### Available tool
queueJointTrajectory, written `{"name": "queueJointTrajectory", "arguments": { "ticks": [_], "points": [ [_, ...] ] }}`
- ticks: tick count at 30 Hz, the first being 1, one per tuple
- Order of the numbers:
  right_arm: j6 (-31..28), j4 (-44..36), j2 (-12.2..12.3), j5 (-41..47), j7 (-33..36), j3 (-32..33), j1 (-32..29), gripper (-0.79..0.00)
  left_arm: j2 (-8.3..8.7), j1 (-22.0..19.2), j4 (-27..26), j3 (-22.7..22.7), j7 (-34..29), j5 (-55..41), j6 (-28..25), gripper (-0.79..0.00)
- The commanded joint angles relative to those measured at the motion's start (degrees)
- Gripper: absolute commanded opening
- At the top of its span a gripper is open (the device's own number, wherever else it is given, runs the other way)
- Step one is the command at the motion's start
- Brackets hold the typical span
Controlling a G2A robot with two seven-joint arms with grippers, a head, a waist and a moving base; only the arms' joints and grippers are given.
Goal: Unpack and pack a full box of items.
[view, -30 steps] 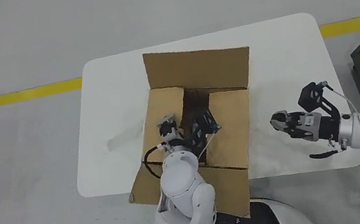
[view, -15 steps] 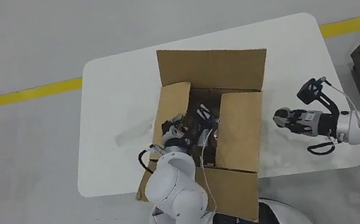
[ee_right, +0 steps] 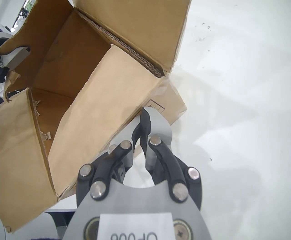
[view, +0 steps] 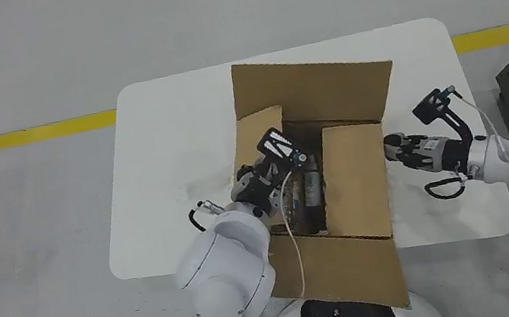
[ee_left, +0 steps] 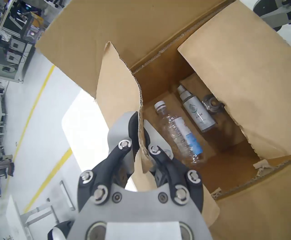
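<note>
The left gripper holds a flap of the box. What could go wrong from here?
1. The flap looks ragged where the left gripper pinches it; more pull may tear it.
2. The other flap hangs over the metal part, so reaching that part may be hard.

I have a white table (view: 176, 172) with rounded corners. One open cardboard box (view: 315, 93) stands on it, right of the middle, and its near flap reaches out past the table's near edge. Beside the box, small dark specks (ee_right: 201, 39) dot the tabletop.
</note>
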Motion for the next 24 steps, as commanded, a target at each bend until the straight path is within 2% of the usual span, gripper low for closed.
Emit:
{"name": "queueJointTrajectory", "arguments": {
  "ticks": [1,2,3,4,8,12,18,19,21,22,23,24],
  "points": [
    [0.2,0.5,-0.1,0.0,0.1,-0.1,0.9,-0.785,0.40,-0.5,0.4,-0.6,-0.3,1.2,0.3,-0.536],
    [0.3,0.6,-0.1,-0.1,0.2,-0.1,1.1,-0.785,0.49,-0.5,0.5,-0.8,-0.4,1.0,0.4,-0.566],
    [0.3,0.7,-0.1,-0.5,0.2,-0.1,1.5,-0.785,0.72,-0.8,0.5,-1.1,-0.5,1.5,0.5,-0.634],
    [0.6,0.7,-0.1,-0.8,0.0,0.0,1.8,-0.785,0.87,-0.8,0.6,-1.3,-0.6,1.6,0.6,-0.785],
    [0.7,-0.5,-0.1,-0.9,-1.5,1.1,1.4,-0.785,1.16,-1.1,0.3,-2.2,-1.4,-0.9,1.5,-0.785],
    [-1.3,-5.1,0.0,2.0,-3.8,3.0,-1.2,-0.785,1.72,-1.6,0.1,-2.4,-1.7,-1.2,1.7,-0.785],
    [-4.0,-8.0,-0.1,2.5,-1.0,0.8,-2.3,-0.785,2.40,-2.2,0.1,-3.4,-2.5,-1.8,2.5,-0.785],
    [-3.7,-7.8,-0.2,1.9,-0.7,-0.1,-2.2,-0.785,2.54,-2.5,0.1,-3.8,-2.6,-1.5,2.6,-0.686],
    [-3.0,-7.1,-0.4,1.3,-0.3,-2.0,-1.4,-0.785,2.92,-3.3,-0.1,-4.9,-2.7,0.2,2.8,-0.406],
    [-2.9,-6.6,-0.5,1.1,-0.2,-2.7,-1.1,-0.785,3.07,-3.6,-0.3,-5.5,-2.7,0.7,2.7,-0.114],
    [-2.7,-6.3,-0.6,1.0,0.0,-3.1,-0.9,-0.785,3.19,-3.8,-0.5,-5.8,-2.6,1.2,2.6,0.000],
    [-2.6,-5.8,-0.7,0.8,0.0,-3.7,-0.4,-0.785,3.35,-4.1,-0.7,-6.7,-2.6,1.4,2.6,0.000]
  ]
}}
